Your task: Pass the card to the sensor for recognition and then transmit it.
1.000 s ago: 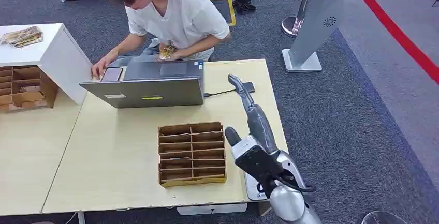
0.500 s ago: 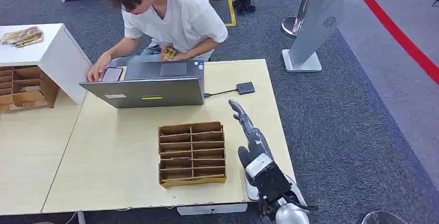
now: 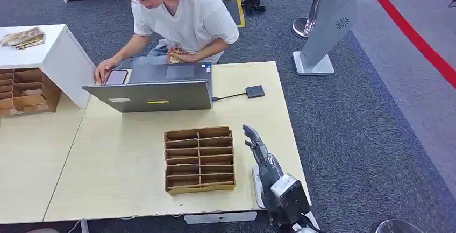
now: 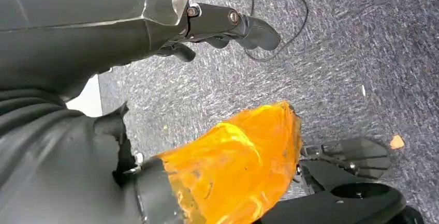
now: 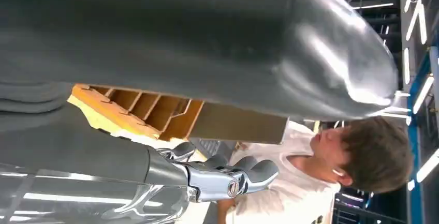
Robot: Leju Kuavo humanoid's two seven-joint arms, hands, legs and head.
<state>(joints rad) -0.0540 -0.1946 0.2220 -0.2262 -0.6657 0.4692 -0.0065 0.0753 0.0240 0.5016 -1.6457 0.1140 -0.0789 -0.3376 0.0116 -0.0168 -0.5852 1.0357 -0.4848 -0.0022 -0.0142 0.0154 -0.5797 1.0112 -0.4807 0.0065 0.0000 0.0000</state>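
**Right hand open above the table edge; sensor near the laptop**

A grey carpet (image 3: 344,136) with a red barrier belt above it surrounds a pale wooden table (image 3: 118,157). At the far side of the table a person (image 3: 183,12) in a white shirt leans over a grey laptop (image 3: 156,94). One of the person's hands rests on a phone (image 3: 116,77) beside the laptop. A grey floor stand (image 3: 329,23) rises from the carpet beyond the table's far right corner. At the left, a white cabinet (image 3: 64,61) stands on the table beside a second wooden organiser (image 3: 24,90).

A brown wooden divider tray (image 3: 199,159) with rows of narrow slots lies near the table's front edge. The right hand (image 3: 263,157) reaches forward just beside the right side of this tray. Its fingers are stretched out and loosely apart, and nothing is held between them. The right wrist view shows them lightly bent under the thick thumb, with the tray and the person beyond. A white flat device (image 3: 258,192) lies on the table partly under this arm.

The left hand (image 4: 228,27) hangs over the carpet. Its dark fingers are slack and apart and hold nothing.

The sensor (image 3: 255,91), a small dark square, lies on the table right of the laptop. A thin cable (image 3: 228,97) joins it to the laptop, and it is well apart from the right hand. The place of the card cannot be told, because the tray slots are too small to read.
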